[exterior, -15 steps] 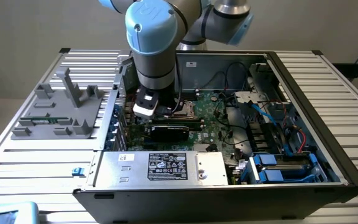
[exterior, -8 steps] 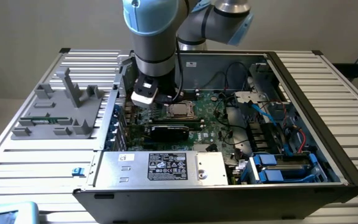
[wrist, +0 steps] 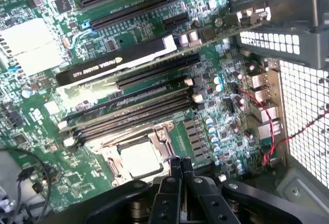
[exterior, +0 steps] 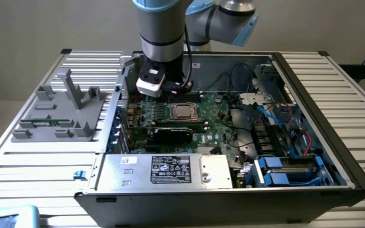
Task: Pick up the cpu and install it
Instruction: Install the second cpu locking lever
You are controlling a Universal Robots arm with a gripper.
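Note:
The cpu (exterior: 182, 111) is a small silver square lying flat in its socket on the green motherboard (exterior: 217, 118) inside the open computer case. In the wrist view the cpu (wrist: 138, 160) sits framed by the metal socket bracket, just beside my fingertips. My gripper (wrist: 180, 165) is shut, the two black fingers pressed together with nothing between them. In the exterior view the gripper (exterior: 173, 91) hangs from the arm just behind the socket, slightly toward the exterior view's left.
A black expansion card (exterior: 179, 133) (wrist: 113, 62) stands in a slot near the socket. A silver power supply box (exterior: 163, 171) fills the case front. Cables and blue drive bays (exterior: 284, 171) lie on the exterior view's right. A grey fixture (exterior: 62, 114) stands outside the case.

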